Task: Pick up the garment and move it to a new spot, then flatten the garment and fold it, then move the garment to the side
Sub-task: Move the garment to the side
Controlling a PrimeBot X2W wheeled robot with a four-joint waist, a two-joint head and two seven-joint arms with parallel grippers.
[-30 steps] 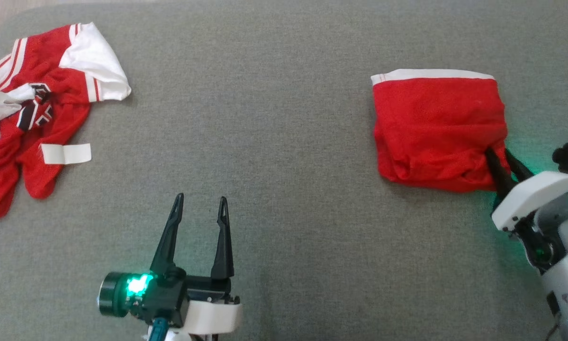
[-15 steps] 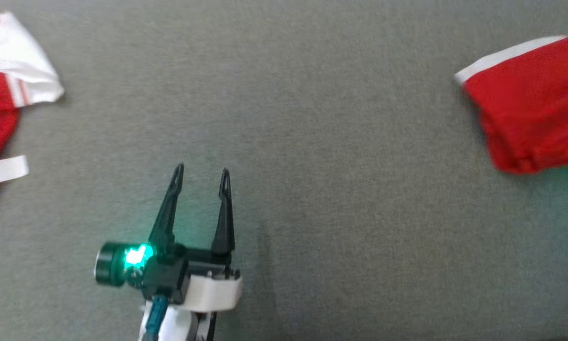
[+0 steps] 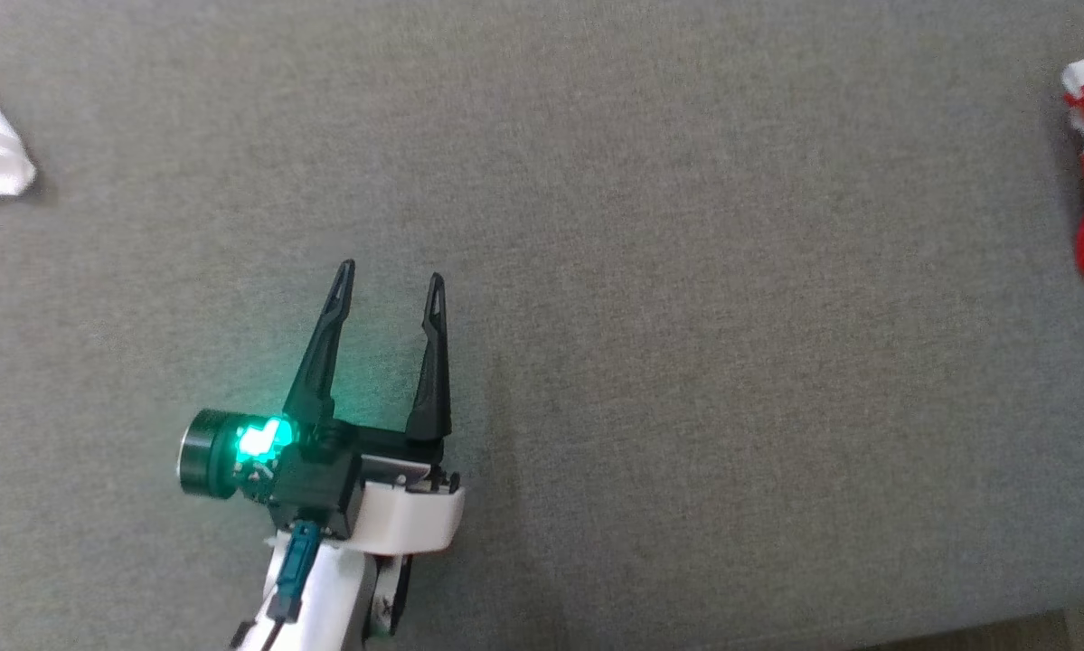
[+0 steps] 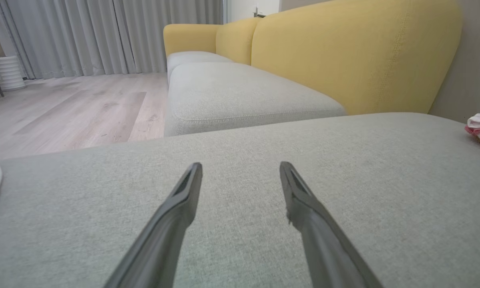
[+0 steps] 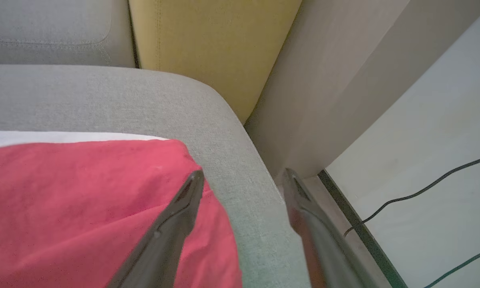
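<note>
Red, white-edged garment (image 5: 83, 208); grey cushion (image 3: 686, 362); yellow backrest (image 4: 344, 52)

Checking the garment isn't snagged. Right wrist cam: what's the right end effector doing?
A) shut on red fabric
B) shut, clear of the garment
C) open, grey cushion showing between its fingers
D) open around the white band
C: the right end effector has its fingers apart with bare grey cushion between them. The red garment lies behind one finger only, not pinched.
</note>
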